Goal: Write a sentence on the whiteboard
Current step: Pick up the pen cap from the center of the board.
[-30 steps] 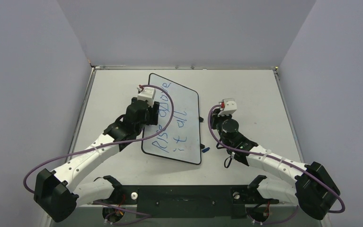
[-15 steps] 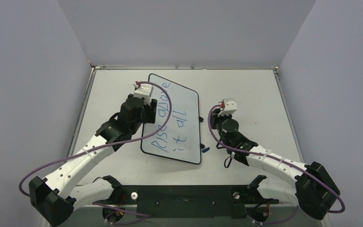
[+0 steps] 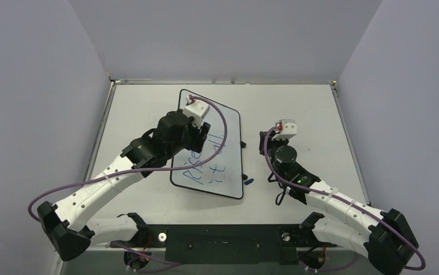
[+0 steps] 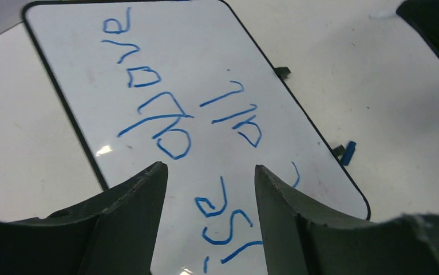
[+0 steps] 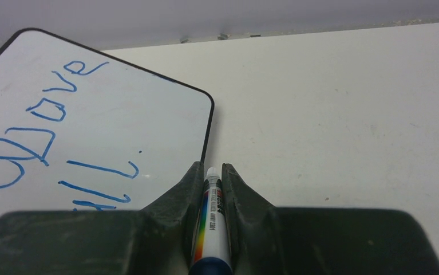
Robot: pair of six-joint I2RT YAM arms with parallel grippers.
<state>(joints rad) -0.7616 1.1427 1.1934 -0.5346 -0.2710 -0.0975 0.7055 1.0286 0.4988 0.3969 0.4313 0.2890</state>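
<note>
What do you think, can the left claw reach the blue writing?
Probably yes. The left claw hangs open right above the sentence on the whiteboard, with nothing between them.

Pale grey table [image 3: 308, 109] here, and flat on it lies the whiteboard [image 3: 228, 172], angled a touch left of centre, two black feet [image 3: 243, 144] poking out along its right edge, a small blue piece [image 3: 249, 181] just beside the nearer foot.
</note>
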